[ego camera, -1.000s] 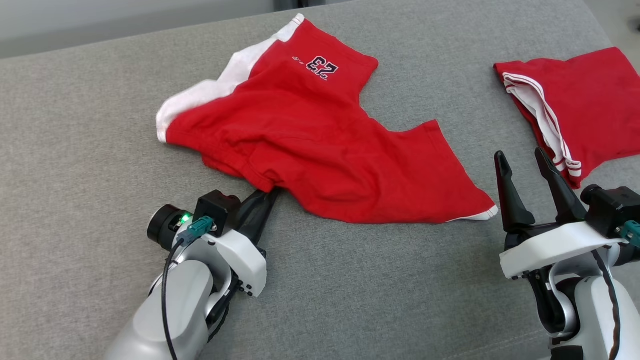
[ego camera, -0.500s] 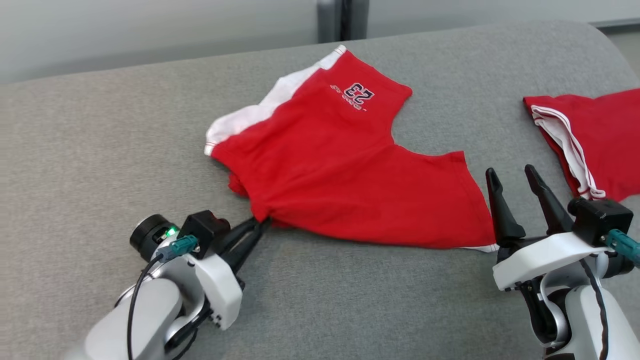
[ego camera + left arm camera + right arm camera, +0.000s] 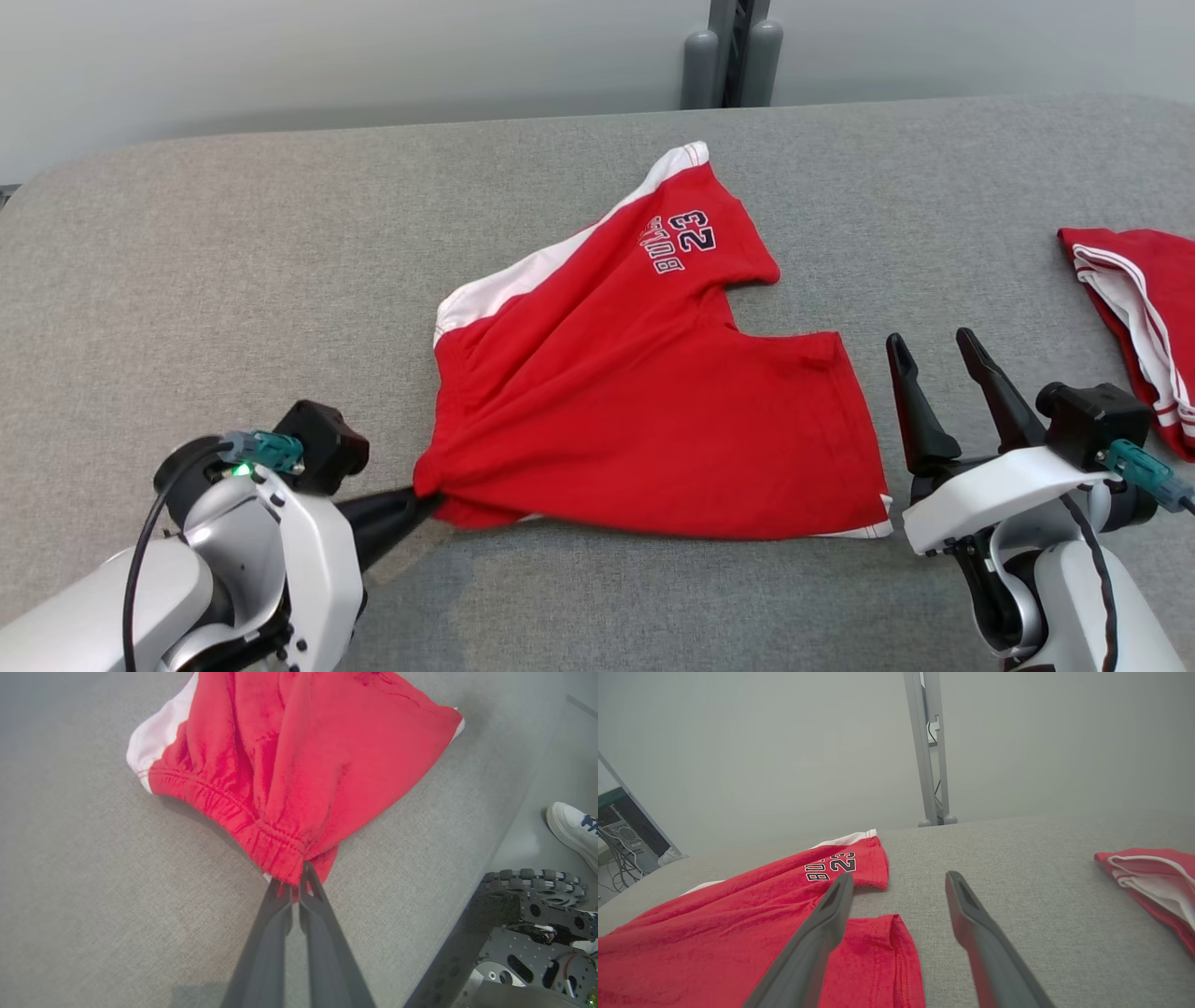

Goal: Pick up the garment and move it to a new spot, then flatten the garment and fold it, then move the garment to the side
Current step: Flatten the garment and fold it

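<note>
Fabric in plain grey covers the table [image 3: 233, 280] on which both arms work. The garment [image 3: 644, 401], a pair of red shorts with a white side panel and a dark "23" printed on one leg, lies mostly spread out between the two pincers, fanning away from the left one towards the far edge. The left pincer [image 3: 425, 504] has its fingers pressed together on a gathered corner of the elastic waistband. In the left wrist view the cloth bunches into tight pleats right at the left pincer's [image 3: 292, 887] tips, and the rest drapes outward beyond them. A second red garment [image 3: 1144, 308] with white striped trim lies folded on the table, well apart on the outer side of the right pincer. The right pincer [image 3: 931, 338] stands with its fingers spread wide and nothing between them, just beside the white-trimmed hem corner of the nearer leg. In its own wrist view only grey cloth lies between the right pincer's [image 3: 899, 877] tips, and the printed leg is ahead on the inner side. A white shoe [image 3: 567, 823] stands on the floor off the table's edge, beyond the left pincer's right side.
</note>
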`<state>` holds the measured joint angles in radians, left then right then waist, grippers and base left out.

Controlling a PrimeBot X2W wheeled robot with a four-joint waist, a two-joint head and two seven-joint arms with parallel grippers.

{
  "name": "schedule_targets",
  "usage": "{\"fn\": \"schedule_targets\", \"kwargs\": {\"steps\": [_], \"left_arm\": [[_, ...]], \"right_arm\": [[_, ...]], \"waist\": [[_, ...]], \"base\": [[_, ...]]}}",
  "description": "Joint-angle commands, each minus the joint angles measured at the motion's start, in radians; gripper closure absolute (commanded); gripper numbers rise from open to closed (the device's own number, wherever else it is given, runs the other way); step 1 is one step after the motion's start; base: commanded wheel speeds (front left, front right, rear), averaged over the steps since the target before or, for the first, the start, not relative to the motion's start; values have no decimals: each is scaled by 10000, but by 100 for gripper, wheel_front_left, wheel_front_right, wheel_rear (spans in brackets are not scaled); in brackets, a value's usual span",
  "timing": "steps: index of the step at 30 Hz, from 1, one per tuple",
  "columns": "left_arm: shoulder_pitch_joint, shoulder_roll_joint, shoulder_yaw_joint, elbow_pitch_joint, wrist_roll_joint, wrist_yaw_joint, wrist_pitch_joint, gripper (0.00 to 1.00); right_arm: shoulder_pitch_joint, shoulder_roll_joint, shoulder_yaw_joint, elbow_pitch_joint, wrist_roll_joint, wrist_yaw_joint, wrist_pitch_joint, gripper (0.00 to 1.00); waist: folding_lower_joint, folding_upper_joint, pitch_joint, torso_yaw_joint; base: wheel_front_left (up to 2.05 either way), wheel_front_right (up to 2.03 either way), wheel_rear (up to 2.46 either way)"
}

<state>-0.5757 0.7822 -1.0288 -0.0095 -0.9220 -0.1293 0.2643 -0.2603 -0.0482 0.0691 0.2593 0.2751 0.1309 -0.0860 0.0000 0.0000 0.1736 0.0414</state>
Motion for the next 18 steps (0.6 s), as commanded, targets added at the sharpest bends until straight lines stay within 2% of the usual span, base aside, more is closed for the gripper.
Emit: {"fn": "schedule_targets", "kwargs": {"steps": [1,3,4,5,6,10,15,18], "left_arm": [[158,58,-52,-106,-132,36,166,100],[233,75,-141,-346,-294,64,397,100],[288,31,-165,-389,-309,117,397,89],[384,-21,-232,-408,-310,155,399,60],[480,-94,-288,-395,-338,217,392,0],[607,-326,-274,-286,-507,463,358,0],[719,-326,315,-277,-839,849,-262,0],[769,-238,880,-164,-901,1345,-980,0]], "right_arm": [[-99,-54,-18,29,53,-3,-89,0],[-132,-56,12,95,64,-3,-102,0],[-151,-56,34,127,63,-3,-108,0],[-179,-56,55,153,58,-3,-112,0],[-204,-56,67,173,54,-3,-111,0],[-279,-56,87,234,11,-3,-65,0],[-264,-54,20,234,-57,-3,-12,0],[-241,-54,16,178,-105,-3,7,0]], "waist": [[0,0,6,25],[0,0,22,36],[0,0,31,30],[0,0,35,19],[0,0,35,8],[0,0,16,-35],[0,0,-74,-58],[0,0,-117,-74]], "base": [[0,0,0],[0,0,0],[0,0,0],[0,0,0],[0,0,0],[0,0,0],[0,0,0],[0,0,0]]}}
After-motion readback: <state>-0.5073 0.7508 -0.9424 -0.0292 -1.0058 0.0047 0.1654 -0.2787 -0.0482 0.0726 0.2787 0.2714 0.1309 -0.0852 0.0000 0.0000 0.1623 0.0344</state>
